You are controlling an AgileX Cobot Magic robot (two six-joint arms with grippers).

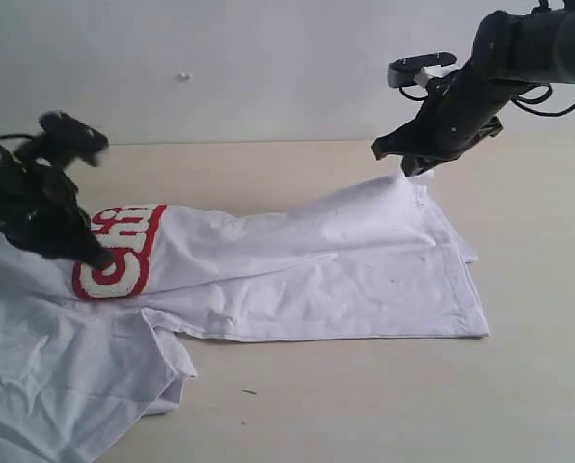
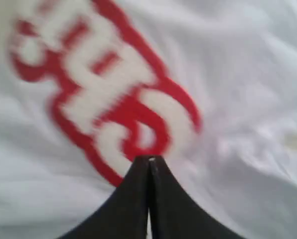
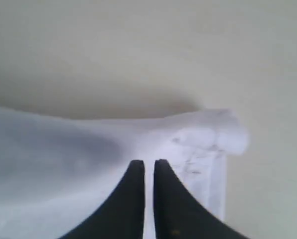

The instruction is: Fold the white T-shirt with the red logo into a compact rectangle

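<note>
The white T-shirt (image 1: 316,280) lay spread across the pale table (image 1: 384,405), doubled over along its length, with one sleeve (image 1: 162,371) bunched at the near left, where the frame cut the cloth off. It looked light, limp and quick to wrinkle, so it was best taken by hems and corners rather than mid-panel. The red logo (image 1: 119,253) was half hidden behind the left gripper (image 2: 149,159), whose jaws were pressed together at the lettering; whether they pinched cloth was unclear. The right gripper (image 3: 148,163) was closing on the raised hem corner (image 3: 218,132).
</note>
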